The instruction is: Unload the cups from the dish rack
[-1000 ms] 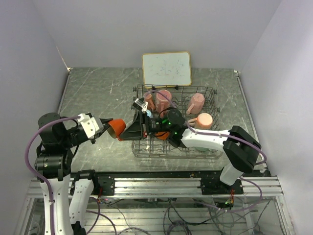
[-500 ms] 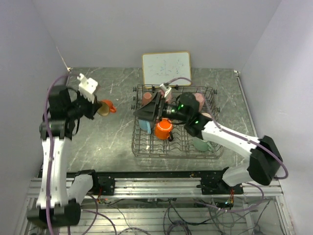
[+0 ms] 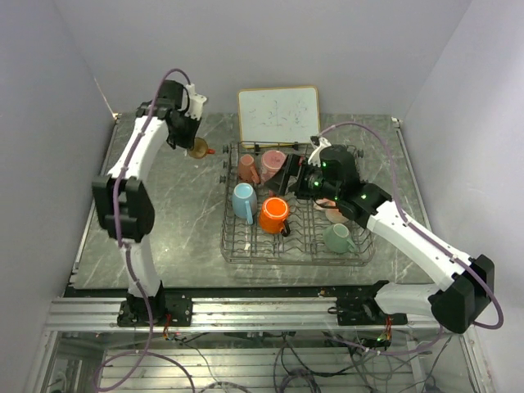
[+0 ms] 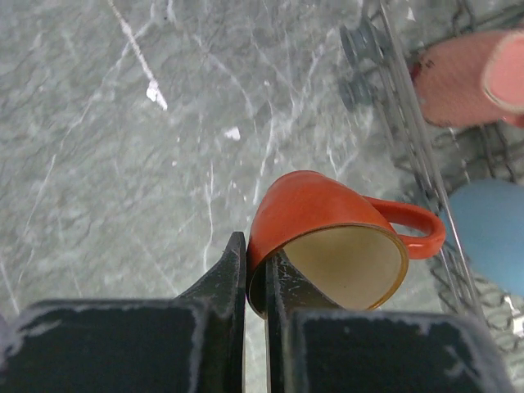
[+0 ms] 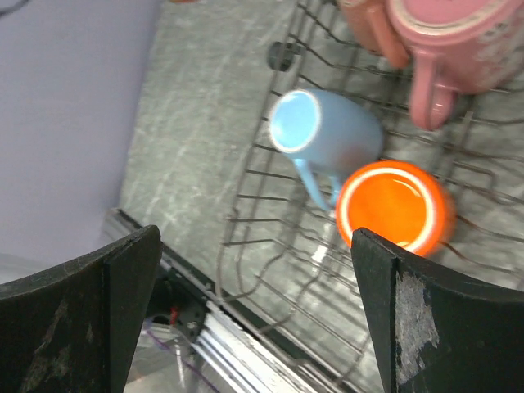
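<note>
We see the left gripper [image 4: 255, 246] pinching the small orange cup [image 4: 319, 213] by its rim above the table [image 3: 164, 213] for set-down, the right gripper [image 5: 255, 246] wide over the dish rack [image 3: 233, 250].

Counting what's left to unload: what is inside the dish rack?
In the dish rack: a light blue mug, an orange mug, a mint green mug and two pink mugs. The right gripper covers part of the right half; anything there cannot be seen.
</note>
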